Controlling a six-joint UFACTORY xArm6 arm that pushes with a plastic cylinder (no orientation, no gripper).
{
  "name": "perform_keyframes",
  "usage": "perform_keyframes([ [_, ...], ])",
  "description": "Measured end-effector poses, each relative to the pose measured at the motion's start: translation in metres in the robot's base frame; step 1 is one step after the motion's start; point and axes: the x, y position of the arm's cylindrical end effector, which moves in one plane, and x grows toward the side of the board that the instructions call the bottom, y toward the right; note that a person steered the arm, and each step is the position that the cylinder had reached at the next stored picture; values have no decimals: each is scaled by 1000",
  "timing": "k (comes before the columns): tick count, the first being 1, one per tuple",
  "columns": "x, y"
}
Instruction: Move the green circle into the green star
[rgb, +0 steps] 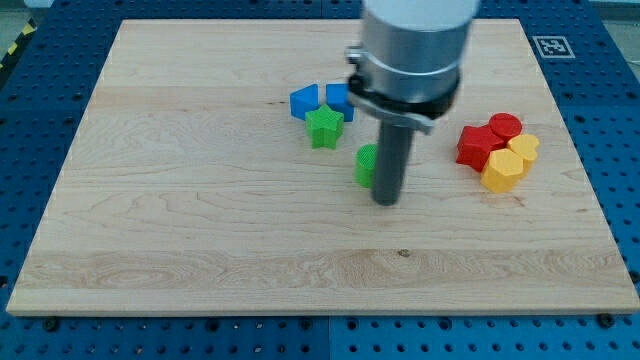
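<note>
The green circle (366, 164) lies near the board's middle, partly hidden behind my rod. My tip (386, 200) rests on the board just right of and slightly below it, touching or nearly touching its right side. The green star (324, 127) lies up and to the left of the circle, a short gap apart.
Two blue blocks (305, 101) (339, 99) sit just above the green star, touching it. At the view's right, a cluster holds a red star-like block (479, 146), a red circle (505, 126), and a yellow hexagon and a yellow heart. The wooden board (180, 220) lies on a blue perforated table.
</note>
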Motion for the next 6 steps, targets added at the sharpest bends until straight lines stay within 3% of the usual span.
perform_keyframes([
  [1,0,41],
  [2,-15,44],
  [5,-28,-105],
  [6,-28,-128],
])
